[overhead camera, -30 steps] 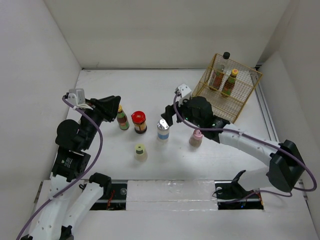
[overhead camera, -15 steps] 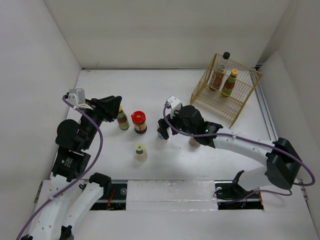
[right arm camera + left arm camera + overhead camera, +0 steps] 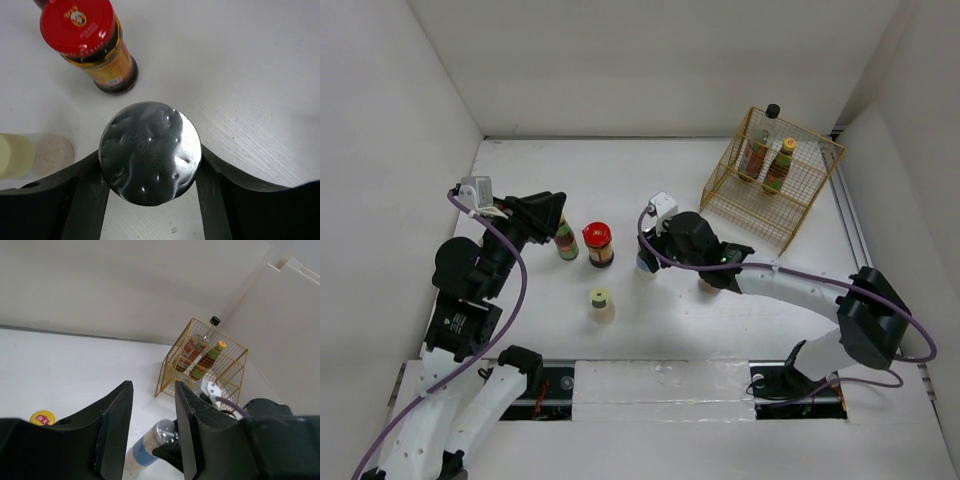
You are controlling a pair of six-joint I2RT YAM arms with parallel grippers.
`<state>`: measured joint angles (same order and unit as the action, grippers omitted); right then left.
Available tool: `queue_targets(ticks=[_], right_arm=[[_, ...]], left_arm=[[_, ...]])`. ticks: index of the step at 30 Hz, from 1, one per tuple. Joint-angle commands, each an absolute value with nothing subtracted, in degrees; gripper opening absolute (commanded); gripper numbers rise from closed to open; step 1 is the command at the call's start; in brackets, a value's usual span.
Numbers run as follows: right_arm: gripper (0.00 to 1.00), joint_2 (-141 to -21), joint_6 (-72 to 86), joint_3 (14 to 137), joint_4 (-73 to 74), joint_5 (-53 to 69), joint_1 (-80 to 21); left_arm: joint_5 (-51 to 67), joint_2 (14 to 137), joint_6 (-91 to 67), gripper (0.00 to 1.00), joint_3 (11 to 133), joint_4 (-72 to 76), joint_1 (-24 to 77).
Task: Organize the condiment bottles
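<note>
Right gripper (image 3: 150, 165) looks clamped on the silver-capped bottle (image 3: 149, 147) (slick and round). It could slip out on a lift, or bump the red-capped jar (image 3: 85, 40) close by.

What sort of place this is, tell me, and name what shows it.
Probably a robot test cell, not a kitchen: white walls box in a white table, a left arm and right arm are mounted at its near edge, and condiment bottles and a gold wire basket serve as props.
</note>
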<state>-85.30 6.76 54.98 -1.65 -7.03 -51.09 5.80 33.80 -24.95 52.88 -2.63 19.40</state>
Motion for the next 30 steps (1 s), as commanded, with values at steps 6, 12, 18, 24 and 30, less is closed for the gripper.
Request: queue_targets(ticks=[6, 12, 18, 24, 30], right_arm=[[0.57, -74.45, 2.02, 66.69, -8.26, -13.28, -41.86], [0.56, -76.81, 2.02, 72.94, -6.42, -8.01, -25.87], [0.54, -84.1, 2.02, 81.03, -4.66, -4.06, -17.06], [0.54, -87.53, 2.02, 83.94, -4.13, -2.81, -10.29], [0.54, -88.77, 2.02, 82.79, -4.13, -0.97, -7.12]], left_arm=[[7.38, 33.93, -25.22, 0.35, 52.56, 0.53, 19.25], [7.38, 33.4, -25.22, 0.35, 52.56, 0.53, 19.25], [7.38, 33.4, -25.22, 0.35, 52.56, 0.53, 19.25], [8.0, 33.4, -25.22, 0.35, 52.56, 0.53, 19.25], [8.0, 33.4, -25.22, 0.35, 52.56, 0.53, 19.25]])
